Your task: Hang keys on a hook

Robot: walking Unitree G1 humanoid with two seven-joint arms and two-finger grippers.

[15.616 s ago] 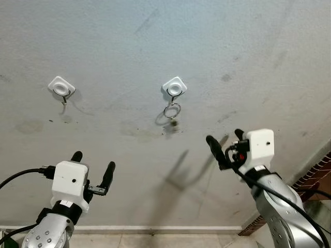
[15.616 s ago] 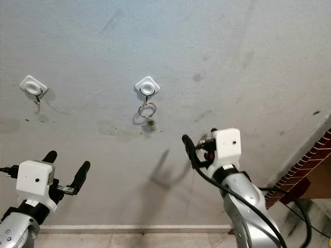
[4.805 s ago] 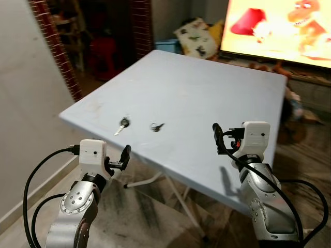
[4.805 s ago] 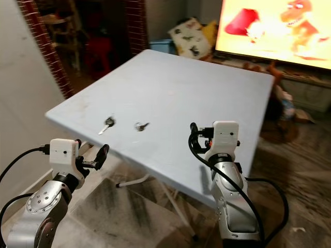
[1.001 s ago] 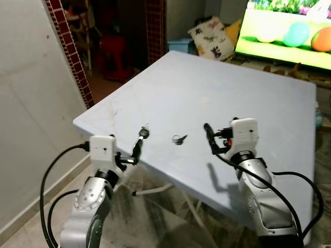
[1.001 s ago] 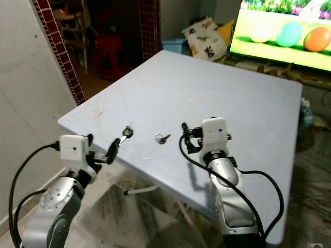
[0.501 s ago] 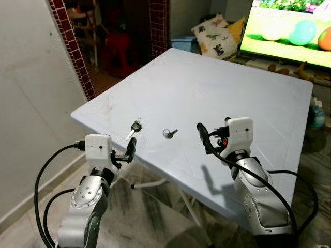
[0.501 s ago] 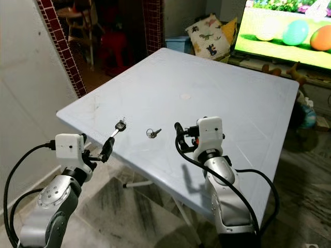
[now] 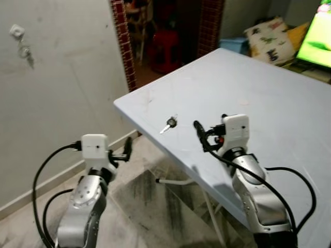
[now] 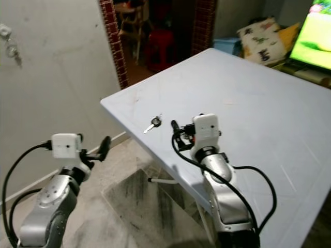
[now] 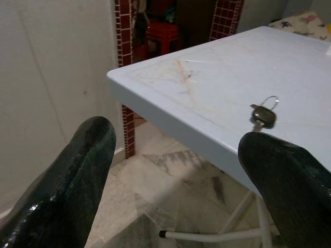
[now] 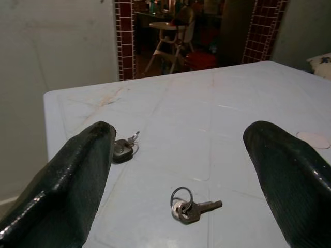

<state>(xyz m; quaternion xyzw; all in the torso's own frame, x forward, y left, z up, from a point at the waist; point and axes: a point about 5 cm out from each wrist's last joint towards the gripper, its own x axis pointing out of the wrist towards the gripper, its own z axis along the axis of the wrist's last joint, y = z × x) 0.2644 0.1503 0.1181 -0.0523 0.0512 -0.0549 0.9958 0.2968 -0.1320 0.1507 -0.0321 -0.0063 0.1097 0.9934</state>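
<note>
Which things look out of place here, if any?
Two keys lie loose on the table rather than hanging: a dark-headed key near its edge and a silver key on a ring before the open right gripper. A wall hook already holds something.

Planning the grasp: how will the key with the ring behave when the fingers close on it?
The key with the ring lies flat on the smooth table, so it will probably slide. It looks thin and light. Its ring likely swings loose once lifted.
</note>
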